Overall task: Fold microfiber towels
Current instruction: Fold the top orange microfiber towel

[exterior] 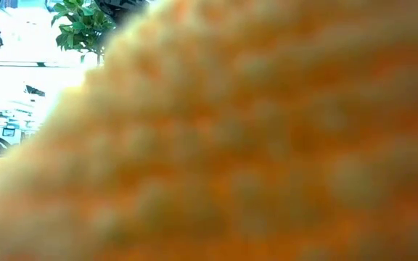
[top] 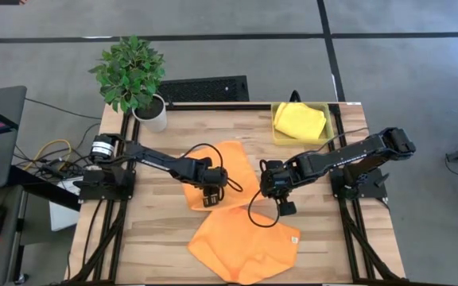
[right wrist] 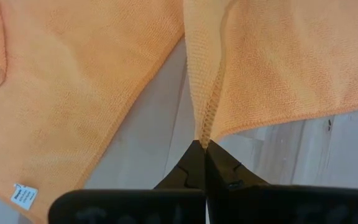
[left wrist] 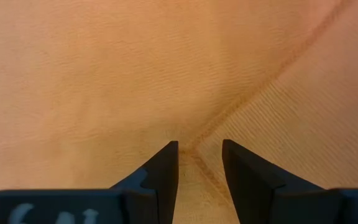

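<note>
Nearest the bottom edge of the high view lies one orange towel [top: 245, 242], spread loosely on the wooden table [top: 145, 238] at lower centre; in the low view it fills almost the whole frame as an orange blur [exterior: 252, 159].

Just above it, at mid-frame, the two arms meet. The right arm reaches in from the right edge, elbow raised, forearm sloping down and leftward to the right gripper [top: 283, 205]. Its fingers are pinched fully together on a corner of the second orange towel [right wrist: 272, 68], whose hemmed edge rises straight from the fingertips in the right wrist view.

The left arm stretches from the left edge across the table toward the centre, its wrist bent downward so that the left gripper [top: 211, 195] points at that same second towel [top: 217, 179]. In the left wrist view its fingers [left wrist: 166, 168] stand partly apart, a hemmed edge of the cloth running between them; they hold nothing that can be seen.

Farther back, at upper right, a folded yellow towel [top: 299, 121] sits in a yellow bin [top: 277, 137]. A potted plant [top: 133, 79] stands at upper left.
</note>
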{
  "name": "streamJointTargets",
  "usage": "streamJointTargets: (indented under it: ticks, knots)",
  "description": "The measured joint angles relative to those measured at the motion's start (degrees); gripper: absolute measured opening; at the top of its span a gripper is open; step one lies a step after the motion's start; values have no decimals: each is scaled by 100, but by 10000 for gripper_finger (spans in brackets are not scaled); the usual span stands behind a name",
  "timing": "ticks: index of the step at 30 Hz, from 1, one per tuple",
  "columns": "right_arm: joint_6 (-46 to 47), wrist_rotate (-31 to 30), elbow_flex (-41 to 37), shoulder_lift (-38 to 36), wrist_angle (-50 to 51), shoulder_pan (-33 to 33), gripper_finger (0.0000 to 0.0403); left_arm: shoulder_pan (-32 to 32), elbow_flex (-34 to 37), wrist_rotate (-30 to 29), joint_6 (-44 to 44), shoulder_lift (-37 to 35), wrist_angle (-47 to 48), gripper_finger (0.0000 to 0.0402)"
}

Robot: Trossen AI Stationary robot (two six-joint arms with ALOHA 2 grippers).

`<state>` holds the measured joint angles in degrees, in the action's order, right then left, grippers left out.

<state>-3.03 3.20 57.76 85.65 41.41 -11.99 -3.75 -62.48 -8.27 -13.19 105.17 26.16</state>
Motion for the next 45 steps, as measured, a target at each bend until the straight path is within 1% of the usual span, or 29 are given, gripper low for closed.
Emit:
streamJointTargets:
  ticks: [7, 12, 14, 17, 20, 21, 23, 28, 33, 36, 40, 45]
  knots:
    - [0, 0, 0, 0, 2, 0, 8, 2, 0, -23, 97, 2, -17, 118]
    - [0, 0, 0, 0, 0, 0, 8, -2, 0, -13, 331, 2, -16, 117]
    - [0, 0, 0, 0, 0, 0, 8, 0, 0, -11, 391, 2, -13, 110]
    - [0, 0, 0, 0, 0, 0, 8, 2, 0, 33, 482, 2, -1, 82]
    - [0, 0, 0, 0, -4, 0, 8, 27, 0, 42, 447, 2, -1, 36]
    - [0, 0, 0, 0, -6, 0, 8, 39, 0, 95, 397, 2, 2, 19]
    - [1, 0, 0, 0, -6, 0, 8, 78, 0, 309, 286, 2, 27, 7]
    - [0, 0, 0, 0, -4, 0, 8, 96, 2, 454, -32, -61, 77, 1]
    - [0, 0, 0, 0, 13, 2, 8, 33, 0, 548, -256, -441, 338, 0]
    - [0, 0, 0, 0, 13, 2, 8, 2, 0, 449, -256, -661, 469, 0]
    - [-2, -4, 0, 0, 0, 13, 8, 25, -2, 150, -447, -680, 498, 0]
    - [-4, -9, 0, 0, -3, 13, 8, 34, -1, 196, -389, -586, 486, 3]
